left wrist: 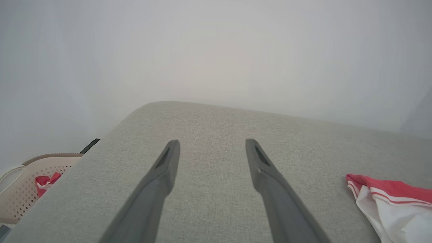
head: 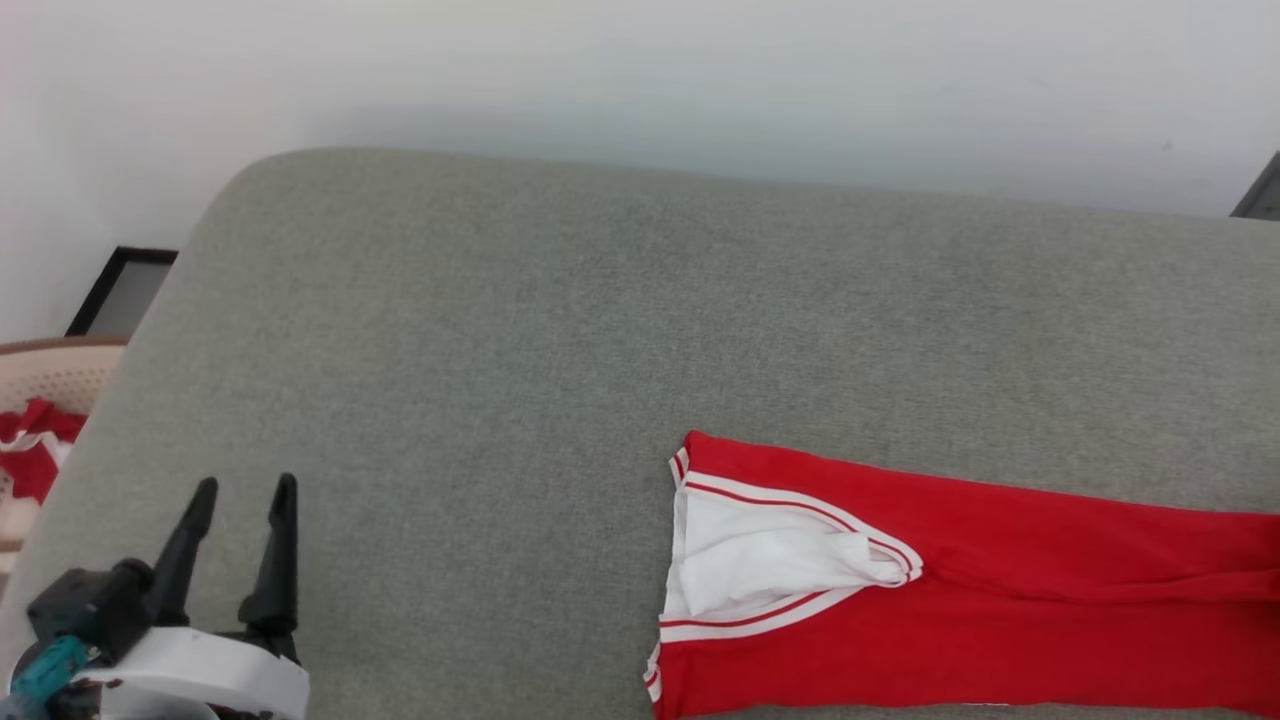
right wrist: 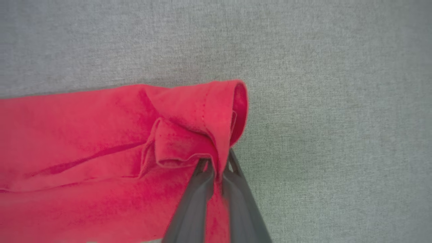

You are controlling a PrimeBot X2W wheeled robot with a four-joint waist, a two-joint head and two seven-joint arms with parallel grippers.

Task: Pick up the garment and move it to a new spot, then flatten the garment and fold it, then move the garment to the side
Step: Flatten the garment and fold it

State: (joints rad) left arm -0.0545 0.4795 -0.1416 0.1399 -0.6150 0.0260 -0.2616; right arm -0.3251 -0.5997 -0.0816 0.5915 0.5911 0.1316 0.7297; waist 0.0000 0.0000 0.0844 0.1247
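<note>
Looks like the fold stage: garment (head: 1000, 600) lies as a long narrow band on the grey cushion (head: 500, 300), already doubled lengthwise. It sits at approx 4 o'clock in the head view, with the collar end and white sleeve w/ striped trim pointing to 9 o'clock and the rest running off the frame at 3 o'clock. In the right wrist view the right gripper (right wrist: 218, 161) is pinched on the red hem end. Fingers are pressed together w/ a ridge of cloth between them, and the hem curls over above the tips toward 12 o'clock. That arm comes in from 6 o'clock of its own view, fingers well above the cushion. Left gripper (head: 246, 483) hovers at 7 o'clock in the head view, well apart from the cloth. Its fingers are spread, holding nothing, and point to 12 o'clock over bare cushion; in its wrist view the collar end shows at 4 o'clock. Probable next move: carry the raised hem end toward 9 o'clock over the collar end to halve the band. This needs a low, even arc so the layers don't slide, and prob. the left claw should pin the collar end. The beige basket (head: 60, 370) w/ a small red-and-white cloth (head: 35, 440) sits off the cushion at 9 o'clock; not part of this.
</note>
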